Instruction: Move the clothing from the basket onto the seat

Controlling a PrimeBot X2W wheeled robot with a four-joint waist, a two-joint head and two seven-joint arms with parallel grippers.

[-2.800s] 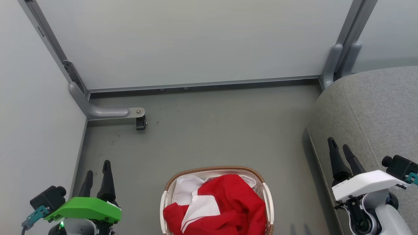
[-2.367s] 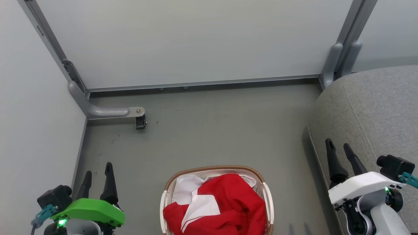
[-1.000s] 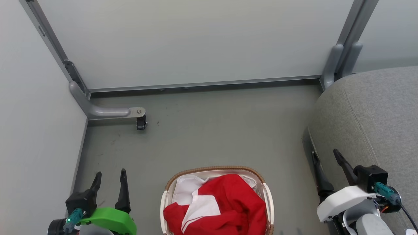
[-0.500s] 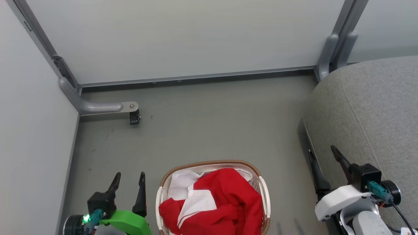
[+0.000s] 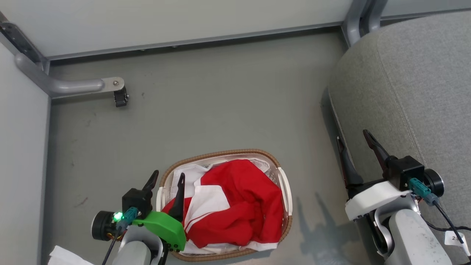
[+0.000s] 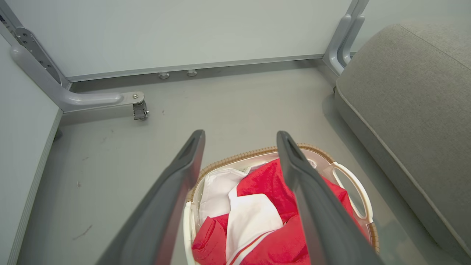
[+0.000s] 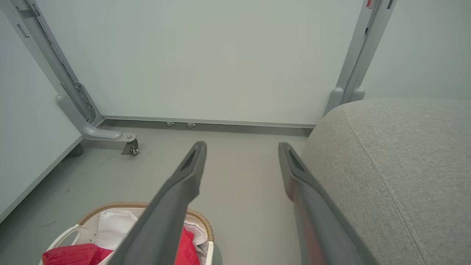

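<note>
One change, left pincer now apparently above basket rim

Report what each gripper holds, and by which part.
Nothing is held. The left gripper stands open above the edge of the brown-rimmed white plastic basket of bright red fabric clothing; the right gripper stands open beside the grey upholstered seat.

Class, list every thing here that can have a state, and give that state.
basket, upright on the floor, holding clothing.
clothing, crumpled, inside the basket.
seat, no clothing on the visible part.
left claw, open, empty, at the basket's left rim.
right claw, open, empty, beside the seat's edge.
</note>
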